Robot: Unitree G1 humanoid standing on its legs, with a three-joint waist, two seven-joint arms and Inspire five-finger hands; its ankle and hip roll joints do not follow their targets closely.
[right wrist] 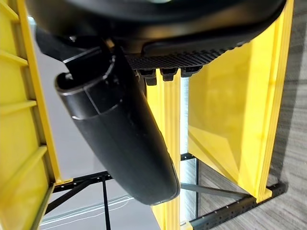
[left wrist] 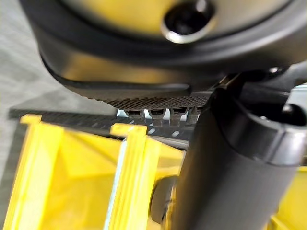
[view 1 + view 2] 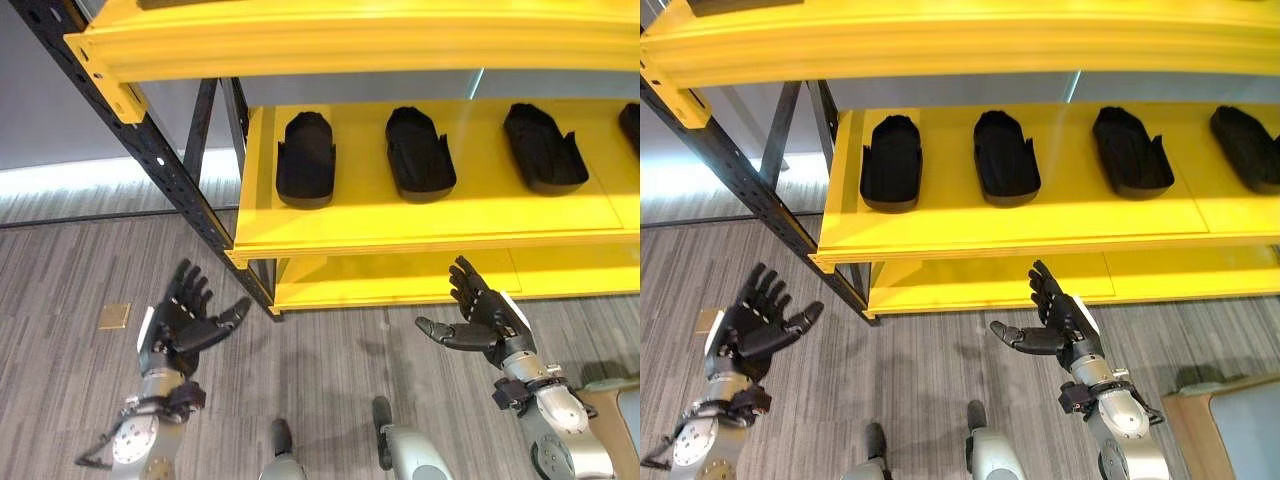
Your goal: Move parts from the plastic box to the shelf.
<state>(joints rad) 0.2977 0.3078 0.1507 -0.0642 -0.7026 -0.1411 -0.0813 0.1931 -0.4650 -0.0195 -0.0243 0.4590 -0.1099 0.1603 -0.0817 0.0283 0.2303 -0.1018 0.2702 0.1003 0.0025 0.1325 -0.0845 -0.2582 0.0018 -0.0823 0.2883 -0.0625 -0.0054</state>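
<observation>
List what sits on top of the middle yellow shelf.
Four black parts lie in a row on the middle yellow shelf. The yellow beam above covers the shelf's back.

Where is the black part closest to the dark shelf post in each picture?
Left eye view: the leftmost black part lies on the yellow shelf, upper middle of the picture.
Right eye view: the same part sits left of centre, upper half.
Left wrist view: I cannot pick it out with certainty.
Right wrist view: I cannot pick it out.
Shared landmark: the dark shelf post just left of it in both eye views.
</observation>
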